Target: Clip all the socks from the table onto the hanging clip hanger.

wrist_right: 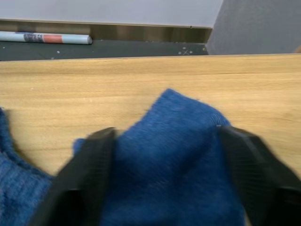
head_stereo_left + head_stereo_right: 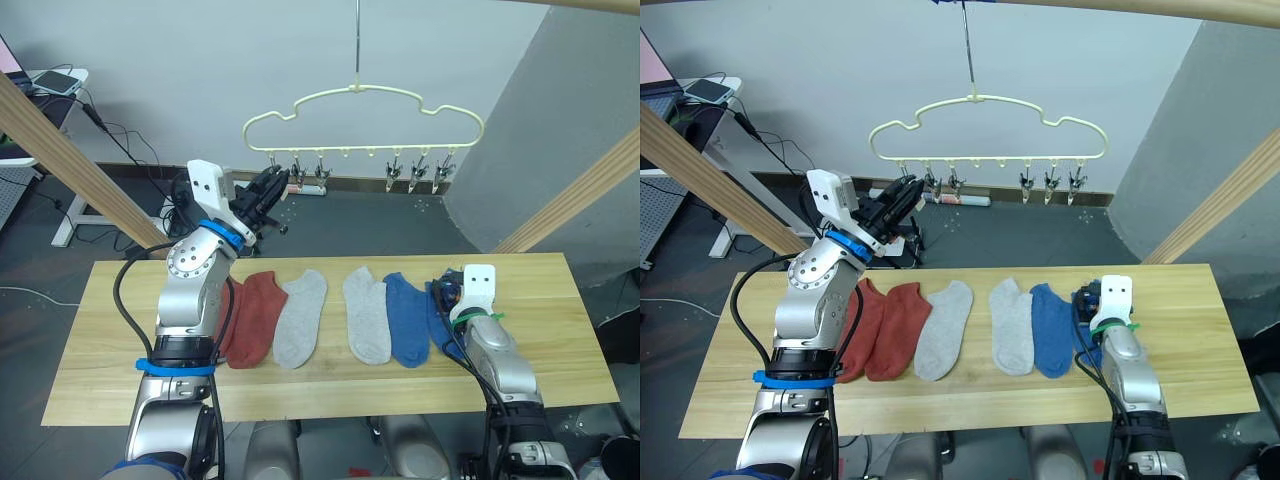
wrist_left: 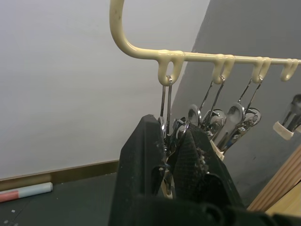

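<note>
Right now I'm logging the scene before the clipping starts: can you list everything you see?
Rust-red socks: two, left end of the row on the table.
Grey socks: two, middle of the row.
Blue socks: two, right end; one lies between the right hand's fingers.
Table: one, light wood.
Clip hanger: one, pale yellow, hanging above, metal clips along its bottom.
Wooden poles: pale, slanting either side.
Left hand: raised, closed on the leftmost clip.
Right hand: open, around the blue sock.

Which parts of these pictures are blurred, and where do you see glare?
Right wrist view: the blue sock and black fingers look soft, the table behind is sharper. Left wrist view: the metal clips carry bright glints. Eye views: even light, no strong glare.
</note>
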`<act>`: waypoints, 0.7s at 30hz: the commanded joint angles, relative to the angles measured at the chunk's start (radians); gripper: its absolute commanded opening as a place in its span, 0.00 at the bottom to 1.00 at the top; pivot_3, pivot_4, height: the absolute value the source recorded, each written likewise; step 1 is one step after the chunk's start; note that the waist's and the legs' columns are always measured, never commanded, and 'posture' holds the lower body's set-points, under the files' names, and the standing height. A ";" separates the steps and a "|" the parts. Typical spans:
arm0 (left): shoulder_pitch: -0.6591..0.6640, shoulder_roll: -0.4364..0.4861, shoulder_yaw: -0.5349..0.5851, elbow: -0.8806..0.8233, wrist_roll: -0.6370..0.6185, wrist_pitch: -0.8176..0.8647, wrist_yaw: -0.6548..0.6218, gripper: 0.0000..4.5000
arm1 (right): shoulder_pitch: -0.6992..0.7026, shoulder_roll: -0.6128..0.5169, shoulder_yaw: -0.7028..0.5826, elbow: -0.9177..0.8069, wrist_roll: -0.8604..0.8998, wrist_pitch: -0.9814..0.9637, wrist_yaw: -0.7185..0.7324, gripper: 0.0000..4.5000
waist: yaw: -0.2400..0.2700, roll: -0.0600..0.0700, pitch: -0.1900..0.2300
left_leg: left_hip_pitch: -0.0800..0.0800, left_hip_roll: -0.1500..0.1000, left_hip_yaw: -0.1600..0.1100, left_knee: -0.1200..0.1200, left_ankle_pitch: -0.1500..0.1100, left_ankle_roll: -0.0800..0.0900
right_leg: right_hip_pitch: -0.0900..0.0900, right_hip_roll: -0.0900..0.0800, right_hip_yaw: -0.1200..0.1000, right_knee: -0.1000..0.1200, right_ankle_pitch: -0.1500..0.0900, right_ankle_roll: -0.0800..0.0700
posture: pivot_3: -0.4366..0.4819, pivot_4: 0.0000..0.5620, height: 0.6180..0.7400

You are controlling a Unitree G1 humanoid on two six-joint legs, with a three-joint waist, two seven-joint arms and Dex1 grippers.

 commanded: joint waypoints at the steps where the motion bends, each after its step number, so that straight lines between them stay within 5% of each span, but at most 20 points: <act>1: 0.008 0.019 0.003 -0.059 -0.038 0.021 -0.039 0.07 | 0.012 -0.018 -0.026 0.017 0.000 0.013 0.005 0.47 | 0.000 0.000 0.000 | 0.000 0.000 0.000 0.000 0.000 0.000 | 0.000 0.000 0.000 0.000 0.000 0.000 | 0.27 0.61 0.93; 7: 0.006 0.048 0.005 -0.092 -0.084 0.091 -0.094 0.07 | 0.025 -0.044 -0.011 -0.023 0.000 0.009 0.038 0.01 | 0.000 0.000 0.000 | 0.000 0.000 0.000 0.000 0.000 0.000 | 0.000 0.000 0.000 0.000 0.000 0.000 | 0.27 0.61 0.93; 15: 0.005 0.087 0.027 -0.190 -0.196 0.269 -0.115 0.07 | -0.002 -0.132 0.200 -0.332 -0.075 -0.032 0.220 0.00 | -0.006 0.003 0.002 | 0.000 0.000 0.000 0.000 0.000 0.000 | -0.001 0.000 0.001 0.000 0.000 0.001 | 0.26 0.61 0.93; 21: 0.016 0.085 0.058 -0.288 -0.295 0.425 -0.058 0.07 | -0.082 -0.022 0.369 -0.431 -0.110 -0.012 0.239 0.00 | -0.006 0.003 0.003 | 0.000 0.001 -0.002 0.000 0.000 0.000 | -0.001 0.002 0.000 0.000 0.000 0.001 | 0.25 0.61 0.93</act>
